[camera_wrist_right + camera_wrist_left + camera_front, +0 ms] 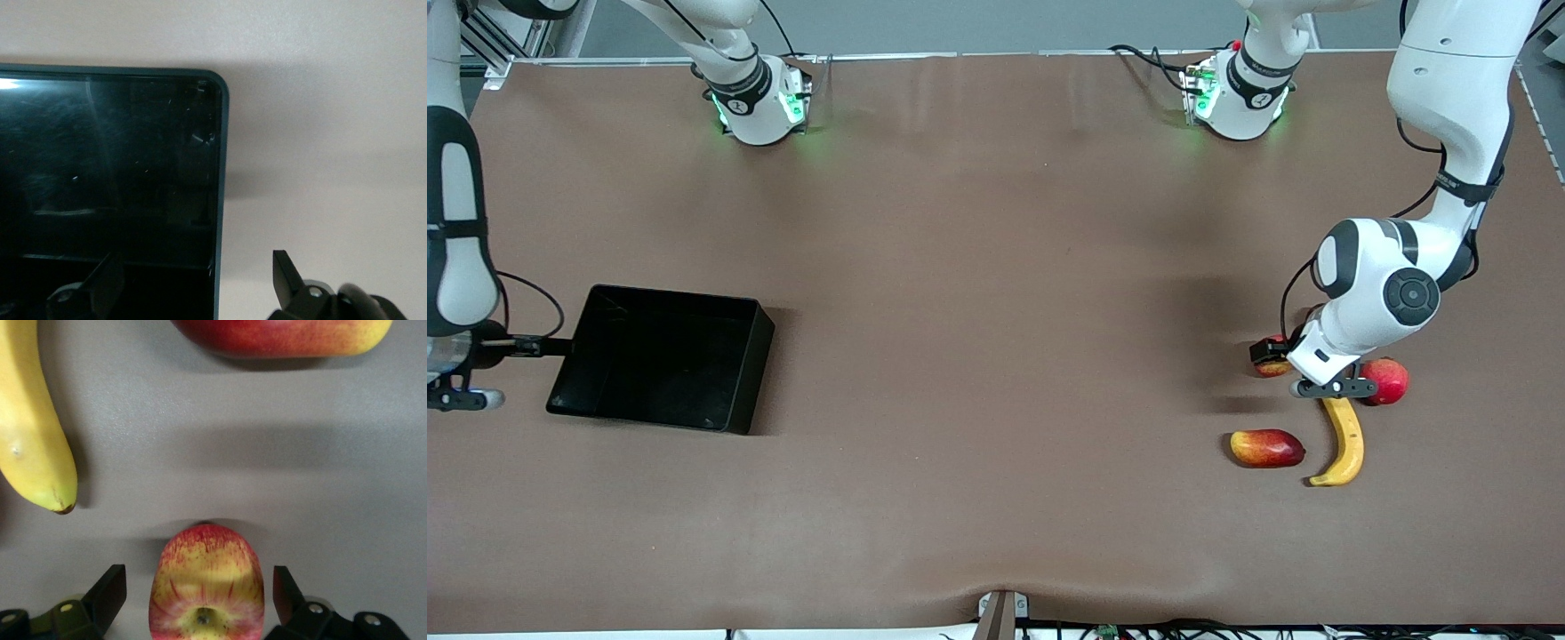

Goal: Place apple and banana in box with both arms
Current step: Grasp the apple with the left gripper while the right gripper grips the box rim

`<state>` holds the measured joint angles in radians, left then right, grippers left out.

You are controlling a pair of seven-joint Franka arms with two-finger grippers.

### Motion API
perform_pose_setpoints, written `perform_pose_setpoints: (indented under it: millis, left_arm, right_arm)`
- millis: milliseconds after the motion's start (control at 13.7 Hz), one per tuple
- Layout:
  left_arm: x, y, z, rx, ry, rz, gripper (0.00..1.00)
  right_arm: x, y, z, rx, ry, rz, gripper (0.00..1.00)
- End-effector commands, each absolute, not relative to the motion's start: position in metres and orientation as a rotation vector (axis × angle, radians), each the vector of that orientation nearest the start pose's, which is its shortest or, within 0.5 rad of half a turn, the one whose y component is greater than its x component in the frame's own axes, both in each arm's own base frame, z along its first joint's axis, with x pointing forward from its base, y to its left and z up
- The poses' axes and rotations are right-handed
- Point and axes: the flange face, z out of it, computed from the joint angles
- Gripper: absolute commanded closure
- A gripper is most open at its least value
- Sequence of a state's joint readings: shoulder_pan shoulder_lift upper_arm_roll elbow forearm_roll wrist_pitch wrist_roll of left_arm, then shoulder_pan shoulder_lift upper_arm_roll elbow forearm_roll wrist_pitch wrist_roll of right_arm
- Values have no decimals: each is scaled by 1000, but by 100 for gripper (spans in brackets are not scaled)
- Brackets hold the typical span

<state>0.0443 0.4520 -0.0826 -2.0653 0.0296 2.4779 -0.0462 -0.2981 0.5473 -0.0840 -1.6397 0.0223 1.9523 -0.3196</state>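
Observation:
The apple (207, 587), red with yellow streaks, lies on the table between the fingers of my open left gripper (199, 587), with a gap on each side. In the front view the left gripper (1270, 354) hides most of the apple (1273, 368). The banana (1344, 441) lies nearer the camera; one tip of the banana (37, 440) shows in the left wrist view. The black box (749, 382) stands toward the right arm's end. My right gripper (556, 344) is open above the box wall (221, 193), one finger (100, 283) over the inside and one over the outside.
A pinkish-red round fruit (1385, 380) sits beside the left hand. A long red-yellow mango-like fruit (1267, 447) lies beside the banana, nearer the camera than the apple. Brown cloth covers the table between the fruits and the box.

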Motion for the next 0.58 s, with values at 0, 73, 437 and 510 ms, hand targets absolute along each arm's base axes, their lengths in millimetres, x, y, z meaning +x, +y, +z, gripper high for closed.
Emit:
perform_pose_setpoints:
  millis: [0, 73, 437, 510]
  left_arm:
    - [585, -16, 203, -3149, 70, 74, 32]
    - [584, -13, 203, -3149, 65, 79, 47]
    - [587, -23, 238, -3141, 93, 115, 100]
    - [590, -28, 250, -3142, 103, 117, 100]
  right_arm:
    - [591, -245, 254, -3067, 116, 324, 48]
    - [589, -244, 252, -3063, 114, 332, 70]
    - [589, -245, 254, -3063, 93, 332, 100]
    - [590, -243, 255, -3061, 66, 335, 100]
